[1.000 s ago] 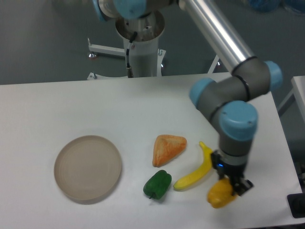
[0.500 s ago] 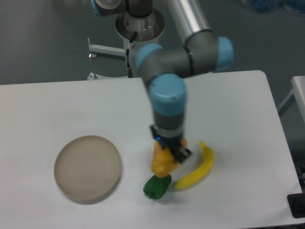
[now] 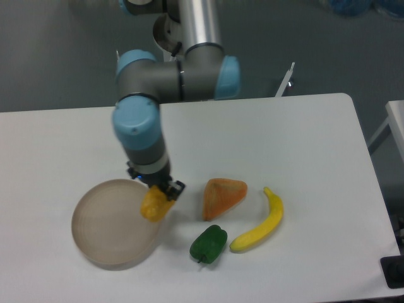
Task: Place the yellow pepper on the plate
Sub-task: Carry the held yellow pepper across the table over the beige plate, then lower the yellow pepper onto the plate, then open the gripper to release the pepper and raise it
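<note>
Yellow pepper held at the plate's edge

The gripper (image 3: 156, 193), pointing straight down, pinches the yellow pepper (image 3: 152, 206) between its fingers, holding it over the right rim of the beige plate (image 3: 107, 224). The plate's centre lies to the left of the claw, so the release likely calls for a short leftward shift. An orange wedge-shaped toy (image 3: 222, 197), green pepper (image 3: 208, 243) and banana (image 3: 260, 223) sit to the right.

Green pepper (image 3: 208, 243), banana (image 3: 261, 224), orange wedge (image 3: 222, 196)
</note>
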`<state>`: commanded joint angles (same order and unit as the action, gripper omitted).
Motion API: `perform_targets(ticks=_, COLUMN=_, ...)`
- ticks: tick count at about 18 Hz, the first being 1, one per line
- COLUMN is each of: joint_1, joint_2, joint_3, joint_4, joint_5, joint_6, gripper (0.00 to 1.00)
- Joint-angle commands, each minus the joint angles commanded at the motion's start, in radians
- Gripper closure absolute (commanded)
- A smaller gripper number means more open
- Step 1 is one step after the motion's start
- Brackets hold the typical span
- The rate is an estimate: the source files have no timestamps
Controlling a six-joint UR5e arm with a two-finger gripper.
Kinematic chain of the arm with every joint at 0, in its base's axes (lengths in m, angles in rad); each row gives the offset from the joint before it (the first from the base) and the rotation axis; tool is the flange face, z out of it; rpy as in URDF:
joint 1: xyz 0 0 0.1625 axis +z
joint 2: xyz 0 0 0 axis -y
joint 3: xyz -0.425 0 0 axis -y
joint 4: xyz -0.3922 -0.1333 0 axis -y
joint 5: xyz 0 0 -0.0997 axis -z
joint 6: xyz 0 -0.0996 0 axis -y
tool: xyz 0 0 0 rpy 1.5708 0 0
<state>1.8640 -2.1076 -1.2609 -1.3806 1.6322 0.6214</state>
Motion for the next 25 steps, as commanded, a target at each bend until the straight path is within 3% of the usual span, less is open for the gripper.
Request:
perform_targets(ticks=9, joint_1=-0.055, joint_2=-0.044, joint_3=0.002, joint_4=0.017, joint_5=0.000, joint_6=-0.078, gripper=0.52)
perform_targets(ticks=14, joint_1=-0.081, joint_2=-0.071, joint_3=0.003, joint_4=0.063, joint_5=0.029, joint_6=-0.078, gripper=0.52)
perform_targets(ticks=25, joint_1=-0.097, joint_2=-0.089, joint_3=0.000, joint_4=0.064, joint_5=0.031, joint_6=-0.078, gripper=0.51)
